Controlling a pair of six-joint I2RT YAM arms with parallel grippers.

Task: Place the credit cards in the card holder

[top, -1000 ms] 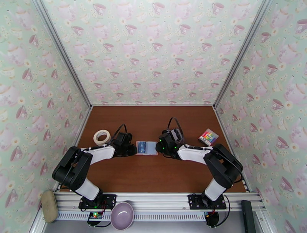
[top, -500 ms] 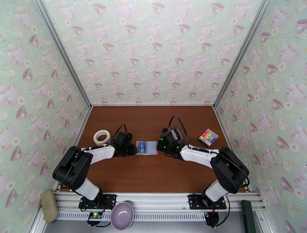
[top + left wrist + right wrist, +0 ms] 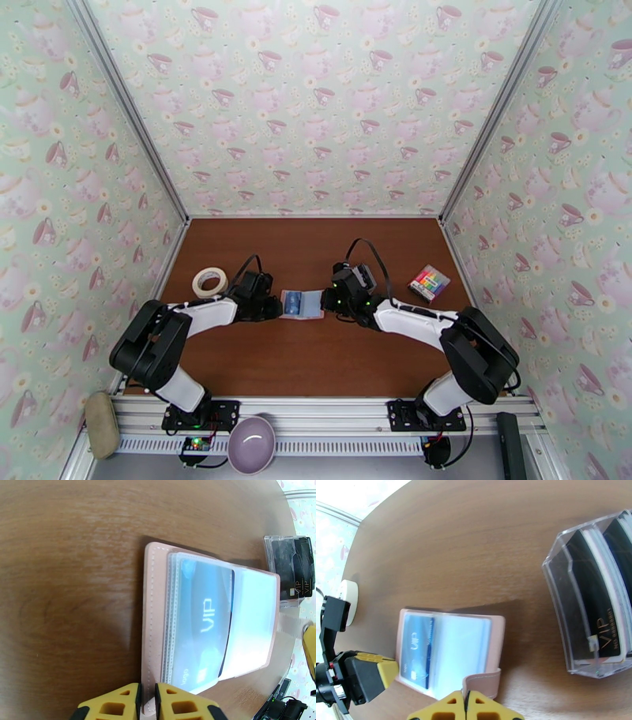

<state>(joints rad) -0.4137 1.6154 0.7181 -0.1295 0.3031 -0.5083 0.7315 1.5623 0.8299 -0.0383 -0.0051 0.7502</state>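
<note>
The pale pink card holder [image 3: 302, 305] lies open on the table between my two grippers. Its clear sleeves show in the left wrist view, and a bluish VIP card [image 3: 201, 626] sits in one of them. The left gripper [image 3: 147, 701] is shut on the card holder's [image 3: 152, 610] near pink edge. In the right wrist view the right gripper [image 3: 465, 709] is shut at the holder's raised snap tab [image 3: 484, 681]. More credit cards [image 3: 594, 614], dark-faced, stand in a clear plastic box to the right of the holder [image 3: 495, 638]. That box [image 3: 292, 570] lies just past the holder's far side.
A white tape roll [image 3: 209, 282] lies behind the left arm's forearm. A rainbow-striped rectangle [image 3: 428, 283] sits at the right near the wall. A purple bowl [image 3: 251, 444] rests on the front rail, below the table edge.
The right arm's elbow has swung to the right and its gripper has crept a little left at the holder. The left arm and the holder have hardly moved.
</note>
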